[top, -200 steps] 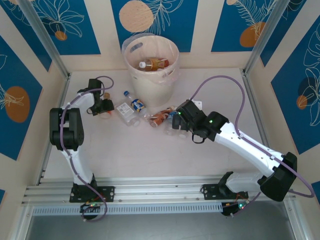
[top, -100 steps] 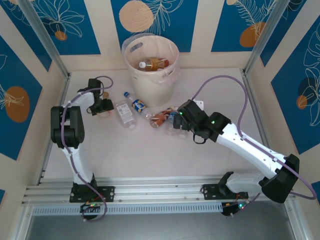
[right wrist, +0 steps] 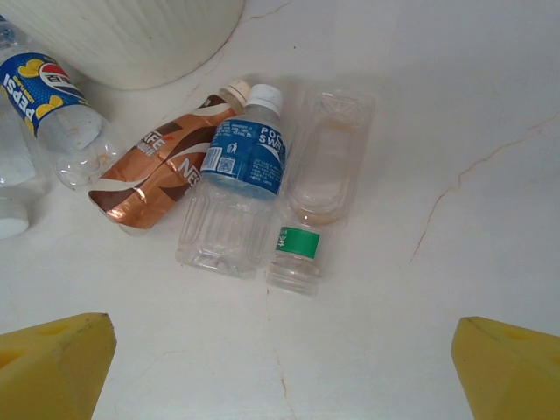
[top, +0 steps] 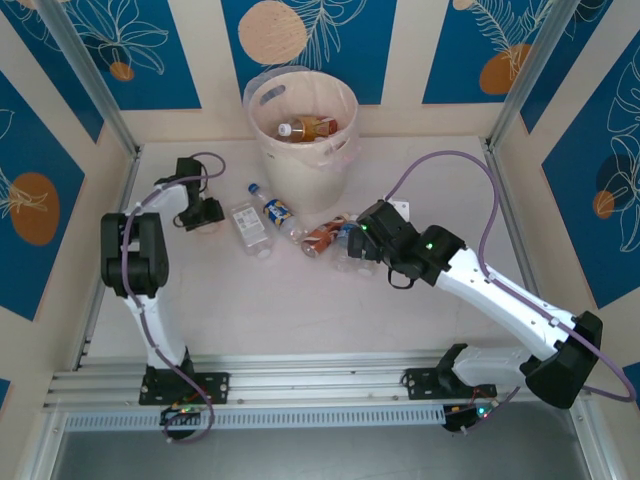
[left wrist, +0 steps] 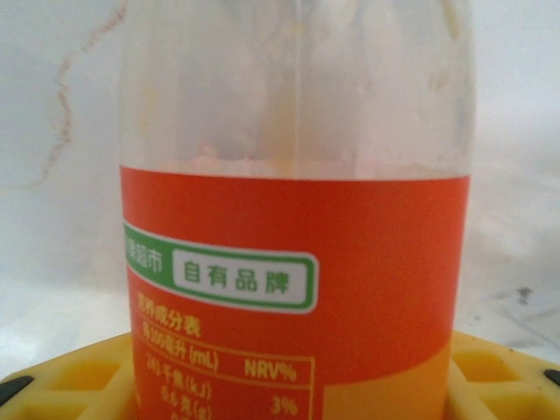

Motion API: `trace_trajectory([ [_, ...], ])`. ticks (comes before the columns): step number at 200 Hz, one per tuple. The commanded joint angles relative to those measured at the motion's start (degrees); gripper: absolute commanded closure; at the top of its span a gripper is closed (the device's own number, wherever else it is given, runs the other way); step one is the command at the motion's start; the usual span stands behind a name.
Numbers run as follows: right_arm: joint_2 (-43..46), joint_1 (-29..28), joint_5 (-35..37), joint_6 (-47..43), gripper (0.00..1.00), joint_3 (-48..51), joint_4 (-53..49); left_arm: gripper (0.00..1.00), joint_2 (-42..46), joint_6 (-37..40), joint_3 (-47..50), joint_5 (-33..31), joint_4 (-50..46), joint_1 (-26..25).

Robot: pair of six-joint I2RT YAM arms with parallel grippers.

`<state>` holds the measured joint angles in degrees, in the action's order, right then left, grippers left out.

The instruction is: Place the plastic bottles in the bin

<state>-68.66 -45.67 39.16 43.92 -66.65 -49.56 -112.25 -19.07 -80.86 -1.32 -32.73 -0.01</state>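
— Blue-labelled bottle (right wrist: pixel 245 162)?
— Flat on the table (right wrist: pixel 420 131), just ahead of the right gripper (right wrist: pixel 280 337), splayed wide; lengthwise away from it, cap-first toward the bin (right wrist: pixel 131 35).
— And the left gripper (top: pixel 208 214)?
— Astride an upright orange-labelled bottle (left wrist: pixel 297 262); clamped, not merely flanking.

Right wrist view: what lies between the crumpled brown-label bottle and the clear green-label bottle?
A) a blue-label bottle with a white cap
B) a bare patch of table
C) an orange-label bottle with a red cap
A: the blue-label bottle, white cap on, lies side by side between the brown-label bottle and the green-label bottle.
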Motion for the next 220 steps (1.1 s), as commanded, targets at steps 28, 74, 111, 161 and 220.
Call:
trace_trajectory([
  [28,1.71,-0.36,2.24,1.67,0.01,1.04,0.07,0.50,14.88,-1.94,0.34,2.28,-1.38,-0.89],
  [74,1.69,-0.55,2.15,1.85,0.01,1.26,0.43,0.50,24.14,-3.58,-4.14,3.48,-1.87,-6.00],
  [111,1.69,-0.56,2.42,2.17,0.01,1.35,0.43,0.51,26.50,-3.74,-12.33,2.99,-2.34,-11.70],
  [161,1.69,-0.97,2.15,2.91,0.01,1.30,0.35,0.50,22.34,-4.26,-25.08,4.64,-1.50,-17.72],
  [220,2.46,-1.95,3.06,3.56,0.01,0.73,-1.09,0.50,8.73,-3.20,-43.21,5.29,-0.92,-21.29],
])
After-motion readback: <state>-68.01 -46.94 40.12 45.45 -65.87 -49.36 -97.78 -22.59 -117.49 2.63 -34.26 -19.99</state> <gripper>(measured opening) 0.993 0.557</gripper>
